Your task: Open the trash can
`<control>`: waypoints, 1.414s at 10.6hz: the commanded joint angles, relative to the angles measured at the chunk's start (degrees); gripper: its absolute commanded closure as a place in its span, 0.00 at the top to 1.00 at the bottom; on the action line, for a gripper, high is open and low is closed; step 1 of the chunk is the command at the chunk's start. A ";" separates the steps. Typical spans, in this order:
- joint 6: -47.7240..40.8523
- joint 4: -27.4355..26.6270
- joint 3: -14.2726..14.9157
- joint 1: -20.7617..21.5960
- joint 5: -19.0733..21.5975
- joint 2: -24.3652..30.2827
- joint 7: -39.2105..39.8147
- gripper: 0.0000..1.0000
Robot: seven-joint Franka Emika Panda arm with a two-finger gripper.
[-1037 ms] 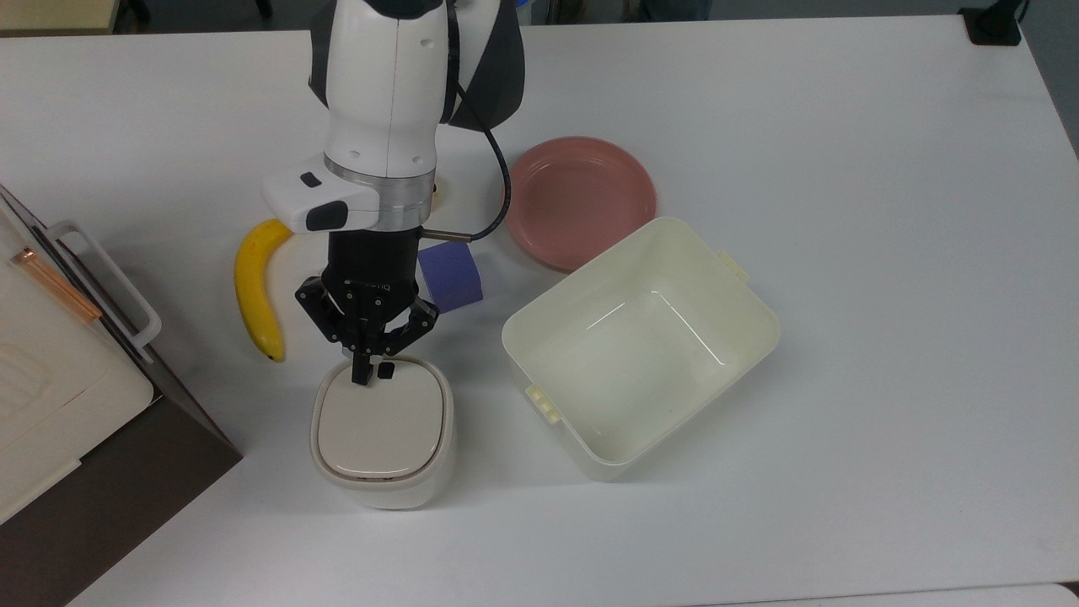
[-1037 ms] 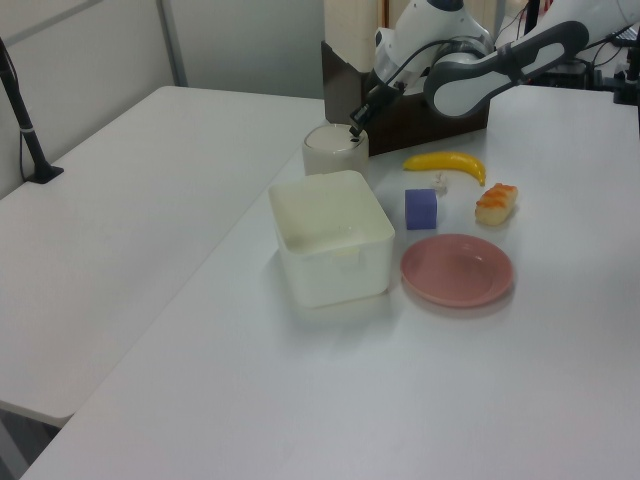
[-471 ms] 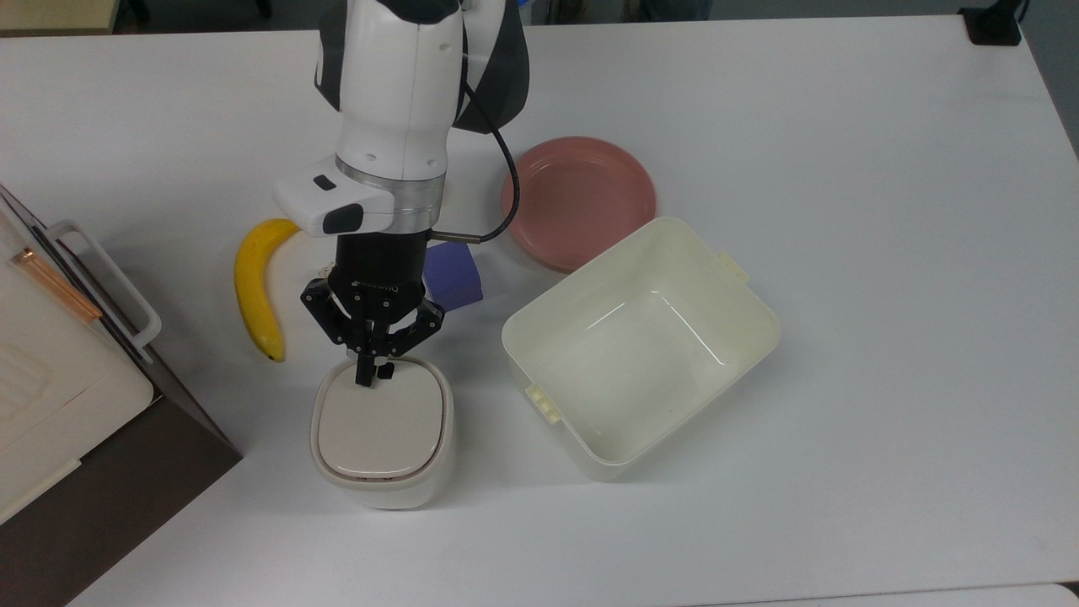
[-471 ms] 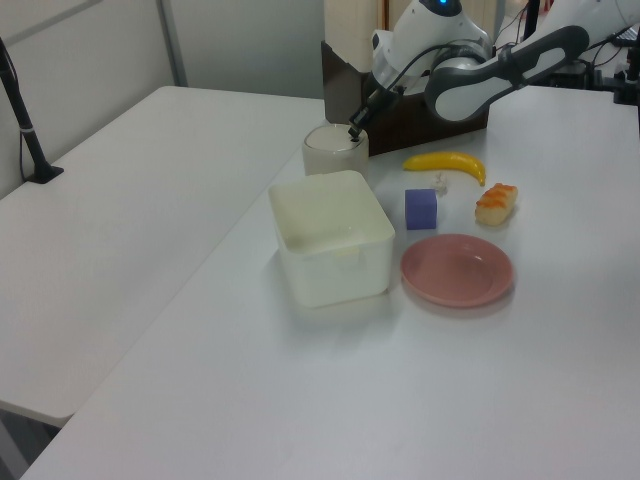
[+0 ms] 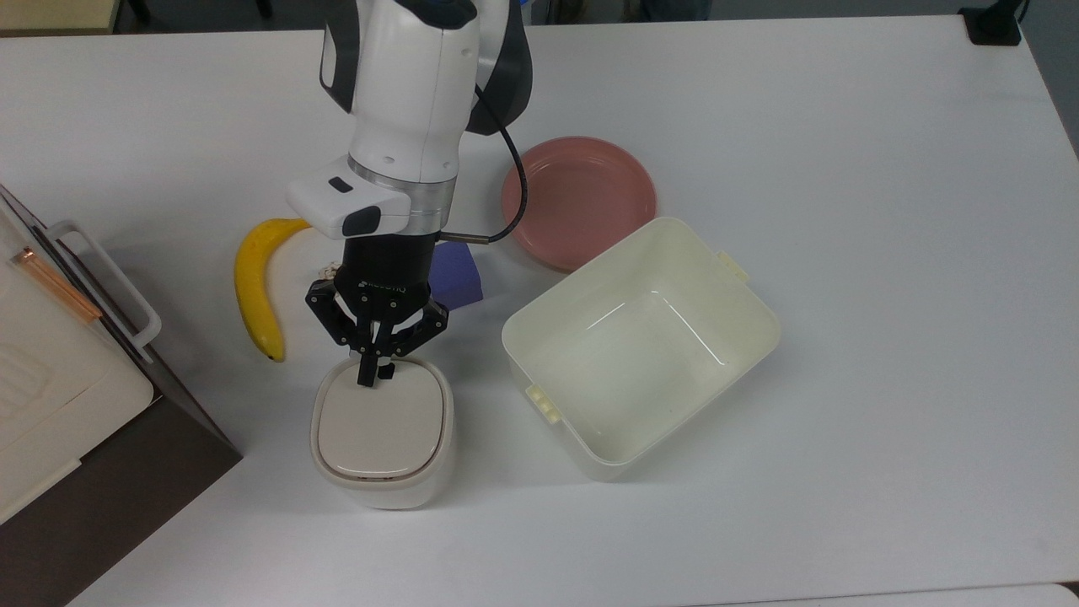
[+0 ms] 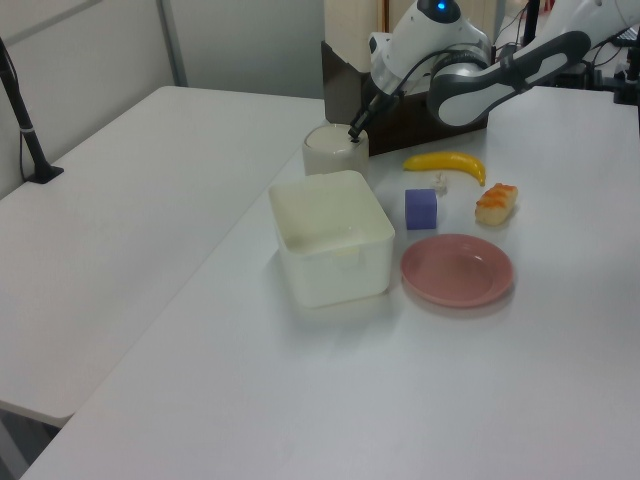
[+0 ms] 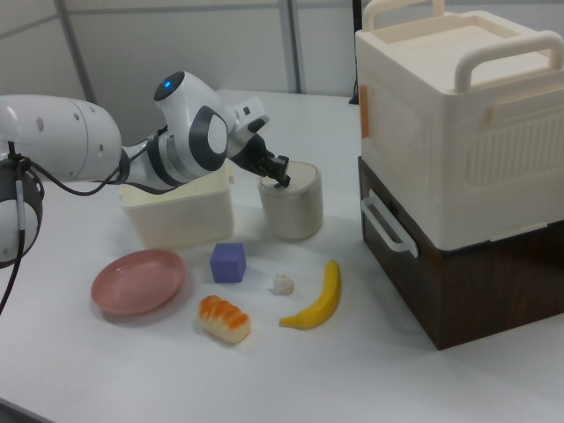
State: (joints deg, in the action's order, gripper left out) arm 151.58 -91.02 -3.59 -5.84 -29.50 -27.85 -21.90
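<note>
Gripper [image 5: 372, 376] [image 6: 353, 130] [image 7: 283, 179]: fingers closed together, nothing held between them, tips pointed down at the rim of the trash can [image 5: 382, 432] [image 6: 334, 150] [image 7: 292, 202], at the edge facing the arm. Can't confirm contact with the button; in the top view the tips overlap the lid [image 5: 380, 426] edge. Lid is down, flat, beige.

Trash can sits directly under and just past the fingertips, upright on the white table [image 5: 843, 126].

Around the gripper, top view:
- Purple cube [image 5: 456, 276] just behind the gripper, on the top view's right, partly hidden by the wrist.
- Banana [image 5: 255, 286] to the top view's left of the gripper, near but apart from the trash can.
- Cream tub [image 5: 639, 343], open, to the top view's right of the gripper, just beside the trash can, not touching.
- Pink plate [image 5: 579, 200] further back on the top view's right, next to the tub's far corner.

Right view adds, in front of the trash can: a small whitish lump [image 7: 282, 284] between the cube [image 7: 228, 262] and the banana [image 7: 316, 300], and an orange-and-white food piece [image 7: 224, 319] near the plate [image 7: 138, 280].

Dark brown cabinet with a cream box on top [image 7: 458, 132] stands on the right view's right of the trash can, near it, not touching; it has a white handle [image 5: 110, 282] on the side toward the gripper.
</note>
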 commanded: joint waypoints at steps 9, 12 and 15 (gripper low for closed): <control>-0.23 1.72 0.08 -1.19 12.84 1.92 -13.61 0.00; -2.06 1.37 0.08 -2.77 22.36 5.96 -13.00 0.00; -10.56 1.28 0.08 -4.53 27.55 11.40 -9.94 0.00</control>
State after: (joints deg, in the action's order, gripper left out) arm 148.12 -87.87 -3.53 -9.51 -5.41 -22.16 -34.64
